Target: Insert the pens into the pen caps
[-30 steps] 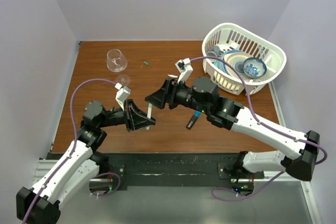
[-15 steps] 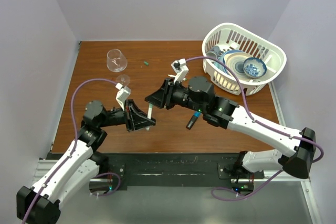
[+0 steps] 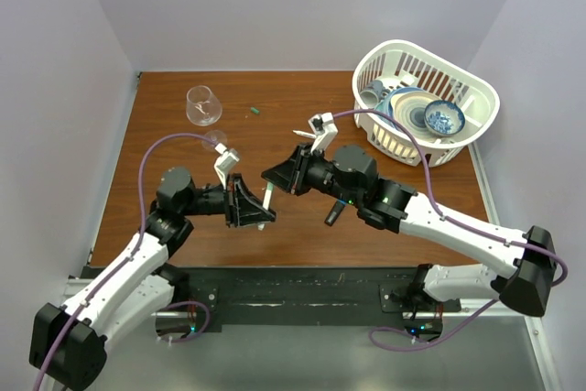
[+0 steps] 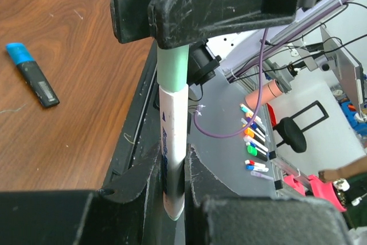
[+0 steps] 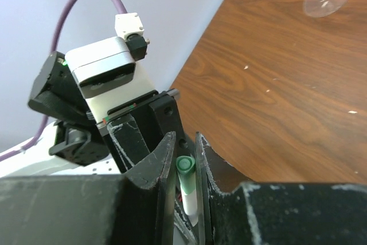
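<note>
Left gripper (image 4: 173,167): closed on the lower part of a white pen (image 4: 172,136). One finger presses each side of the barrel.
White pen: held in the air above the table (image 3: 302,107), between the two grippers. In the left wrist view it stands almost upright, and its lower tip comes out below the left fingers.
Green cap (image 4: 173,67): sits on the upper end of the white pen, in one line with it. Its lower rim meets the white barrel.
Right gripper (image 5: 184,142): its fingers stand close on both sides of the green cap and seem to press it. The right wrist view is tight, so the contact is not fully sure.
Two grippers: they face each other over the middle of the table, very near, joined only by the pen and its cap.
Black marker (image 4: 37,84): lies flat on the wood, under the right arm in the top view, apart from both grippers.
Blue cap (image 4: 17,53): it is on one end of the black marker.
Second green cap (image 3: 254,111): lies alone at the far part of the table, right of the wine glass (image 3: 203,105).
White basket (image 3: 476,89): at the far right corner, with bowls (image 3: 444,118) and plates inside.
</note>
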Robot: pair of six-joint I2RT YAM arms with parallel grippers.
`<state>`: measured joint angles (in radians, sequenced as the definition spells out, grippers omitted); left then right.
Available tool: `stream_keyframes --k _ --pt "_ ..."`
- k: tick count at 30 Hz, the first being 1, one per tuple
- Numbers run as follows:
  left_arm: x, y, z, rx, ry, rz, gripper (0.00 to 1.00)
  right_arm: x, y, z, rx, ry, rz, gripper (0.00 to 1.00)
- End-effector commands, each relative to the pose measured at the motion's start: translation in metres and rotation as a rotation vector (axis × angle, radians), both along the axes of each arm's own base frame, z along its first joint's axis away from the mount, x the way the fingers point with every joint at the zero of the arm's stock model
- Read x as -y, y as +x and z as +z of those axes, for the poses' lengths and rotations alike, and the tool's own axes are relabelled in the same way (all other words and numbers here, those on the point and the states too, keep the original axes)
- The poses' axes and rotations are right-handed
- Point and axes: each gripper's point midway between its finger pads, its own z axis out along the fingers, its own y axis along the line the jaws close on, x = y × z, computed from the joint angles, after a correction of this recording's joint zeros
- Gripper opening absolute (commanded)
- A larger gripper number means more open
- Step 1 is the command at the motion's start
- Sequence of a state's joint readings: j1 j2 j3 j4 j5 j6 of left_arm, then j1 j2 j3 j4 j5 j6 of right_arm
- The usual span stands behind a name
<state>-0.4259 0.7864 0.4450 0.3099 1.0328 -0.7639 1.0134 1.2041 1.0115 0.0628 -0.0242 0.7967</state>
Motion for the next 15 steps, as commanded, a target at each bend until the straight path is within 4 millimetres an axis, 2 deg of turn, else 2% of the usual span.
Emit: stream_keyframes --k 1,7,10,15 --pt "0.003 0.044 0.048 0.16 -0.049 0.163 0.0 -0.006 -0.045 -0.049 -0.094 -0.172 0.132 0.0" --pt "-0.002 0.058 0.047 0.237 -0.004 0.233 0.0 -0.011 -0.06 -0.077 -0.191 -0.237 0.185 0.0" --pt "-0.003 0.061 0.043 0.264 0.01 0.241 0.0 -0.014 -0.075 -0.082 -0.233 -0.239 0.267 0.0" --pt "-0.004 0.067 0.054 0.333 -0.001 0.269 0.0 -0.015 -0.093 -0.084 -0.308 -0.207 0.337 0.0"
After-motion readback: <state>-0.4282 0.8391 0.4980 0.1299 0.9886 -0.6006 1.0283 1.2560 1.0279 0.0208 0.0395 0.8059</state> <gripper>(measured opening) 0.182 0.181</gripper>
